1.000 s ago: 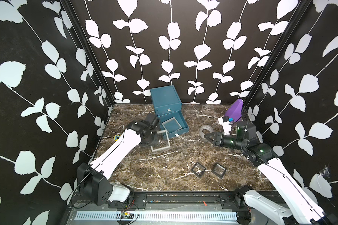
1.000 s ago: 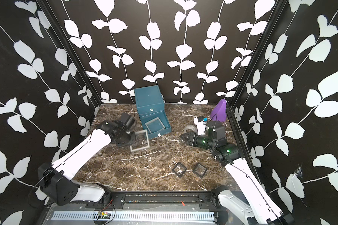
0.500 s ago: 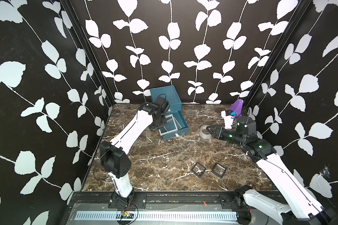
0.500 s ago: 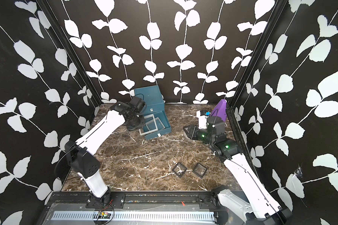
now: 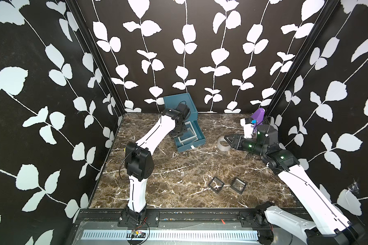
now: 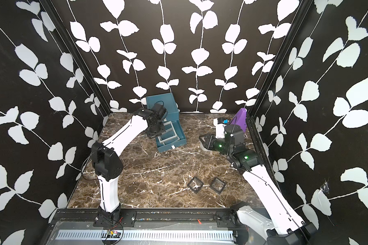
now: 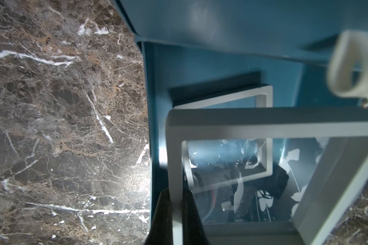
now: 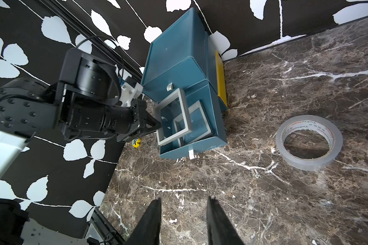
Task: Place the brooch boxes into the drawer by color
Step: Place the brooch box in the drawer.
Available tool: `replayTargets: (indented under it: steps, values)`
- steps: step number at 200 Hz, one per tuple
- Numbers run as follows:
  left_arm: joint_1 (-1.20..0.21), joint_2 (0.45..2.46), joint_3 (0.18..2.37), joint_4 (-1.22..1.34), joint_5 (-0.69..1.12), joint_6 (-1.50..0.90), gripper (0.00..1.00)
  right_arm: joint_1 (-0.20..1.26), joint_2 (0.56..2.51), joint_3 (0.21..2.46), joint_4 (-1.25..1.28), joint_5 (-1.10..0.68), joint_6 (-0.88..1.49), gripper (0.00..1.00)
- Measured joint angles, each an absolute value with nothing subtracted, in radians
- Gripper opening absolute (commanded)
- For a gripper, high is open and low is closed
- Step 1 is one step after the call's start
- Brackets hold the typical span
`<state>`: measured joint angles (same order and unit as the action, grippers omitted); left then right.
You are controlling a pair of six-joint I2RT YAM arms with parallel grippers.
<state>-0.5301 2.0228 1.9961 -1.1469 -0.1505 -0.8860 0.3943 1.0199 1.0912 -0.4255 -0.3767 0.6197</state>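
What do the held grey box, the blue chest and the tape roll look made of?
The grey box: likely matte plastic frame, clear glossy centre showing reflections. The blue chest: smooth, slightly shiny; plastic or painted metal, unclear. The tape roll: translucent tape, printed core.

The left arm stretches forward over the drawer, with the left gripper angled down and its jaws clamped on the rim of a grey brooch box. To the right of the drawer, the right gripper hovers high with its jaws parted.
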Motion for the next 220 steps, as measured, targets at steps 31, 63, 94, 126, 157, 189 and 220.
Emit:
replayTargets:
  steps: [31,63,94,126,157,189,220]
  values:
    - [-0.53,2.049,1.997,-1.14,-0.158,-0.901,0.0,0.394,1.022,1.091,-0.422,-0.377,0.618,0.4]
    - [-0.53,2.061,1.997,-1.125,-0.166,-0.912,0.0,0.394,1.033,1.091,-0.418,-0.377,0.617,0.4]
    - [-0.533,2.078,1.997,-1.116,-0.168,-0.923,0.0,0.394,1.038,1.091,-0.416,-0.377,0.617,0.4]
    - [-0.537,2.095,1.997,-1.114,-0.169,-0.925,0.0,0.394,1.038,1.091,-0.416,-0.377,0.617,0.4]
    - [-0.537,2.098,1.997,-1.105,-0.166,-0.925,0.05,0.394,1.038,1.091,-0.416,-0.378,0.617,0.4]
    - [-0.537,2.098,1.997,-1.09,-0.157,-0.922,0.29,0.394,1.038,1.091,-0.416,-0.378,0.617,0.4]
    - [-0.543,2.098,1.997,-1.085,-0.156,-0.923,0.33,0.394,1.038,1.091,-0.416,-0.379,0.618,0.4]
